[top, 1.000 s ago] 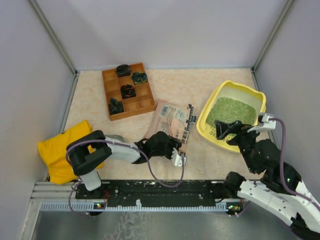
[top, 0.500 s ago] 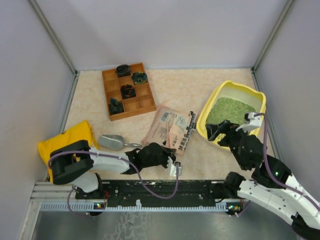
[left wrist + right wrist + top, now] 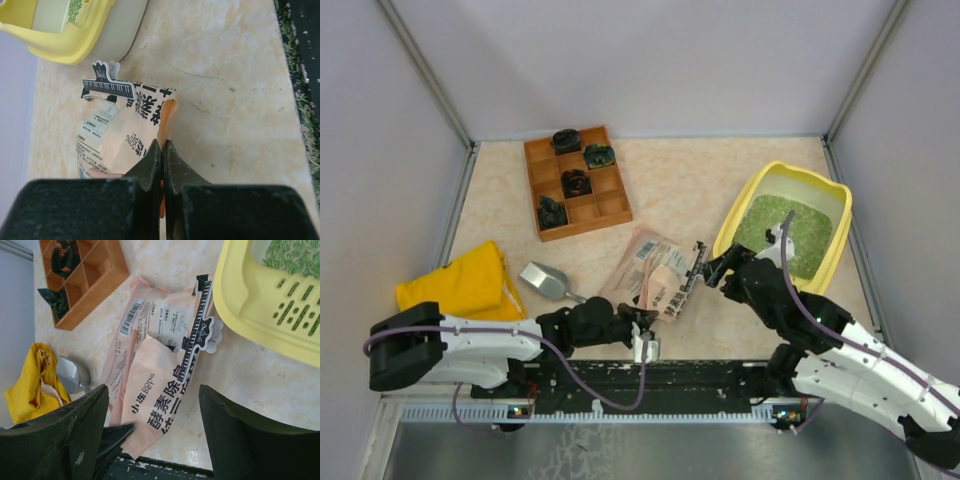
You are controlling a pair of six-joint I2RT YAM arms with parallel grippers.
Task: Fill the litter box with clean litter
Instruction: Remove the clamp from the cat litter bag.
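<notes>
Over at about 3 o'clock on the surface, the yellow litter box is sitting with the green litter lying inside it, covering most of the floor.

Around the middle, a pink pouch is lying with a black-and-white clip clamped across its 3 o'clock end. That end is sitting just beside the box, with a sliver of bare surface showing between them.

The left arm is reaching in low from 8 o'clock. Its left jaws are pinching the pouch's 6 o'clock edge, and the fingers are pressing together with the pink film caught between them, so that edge is curling up into the grip.

The right arm is coming in from 5 o'clock. Its right jaws are hanging spread wide over the clip end of the pouch and aren't holding anything. In the wrist view, the fingers are framing the pouch and clip.

A grey scoop is lying at the pouch's 9 o'clock, with a yellow cloth bunching up further out at 8 o'clock. A wooden tray is sitting at 11 o'clock with small dark things in a few of its compartments.
</notes>
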